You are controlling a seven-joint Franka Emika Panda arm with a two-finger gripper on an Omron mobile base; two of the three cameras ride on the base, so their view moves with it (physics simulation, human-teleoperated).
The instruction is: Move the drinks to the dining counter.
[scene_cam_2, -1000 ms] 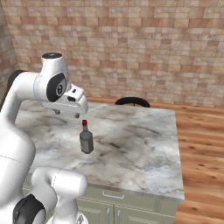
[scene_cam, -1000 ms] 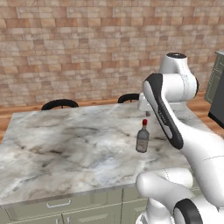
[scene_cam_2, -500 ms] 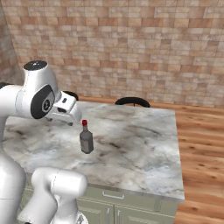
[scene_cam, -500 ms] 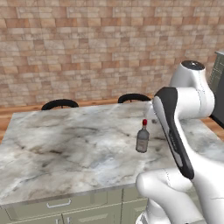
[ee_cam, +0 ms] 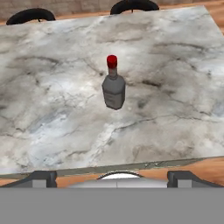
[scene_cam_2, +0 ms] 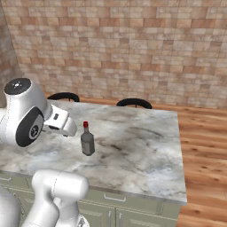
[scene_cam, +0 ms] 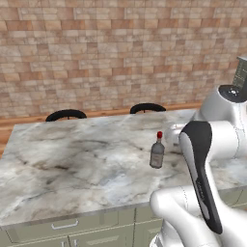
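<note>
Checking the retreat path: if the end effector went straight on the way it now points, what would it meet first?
Probably the bottle, upright on the dining counter, roughly centred ahead of the open end effector; depth is unclear, so it might reach the marble just before it.

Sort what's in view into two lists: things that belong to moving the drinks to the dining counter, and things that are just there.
Belongs to the job:
- bottle, standing upright on the counter
- dining counter, marble top
- gripper, open, holding nothing

Just there:
- two black stools behind the counter
- brick wall
- wooden floor
</note>
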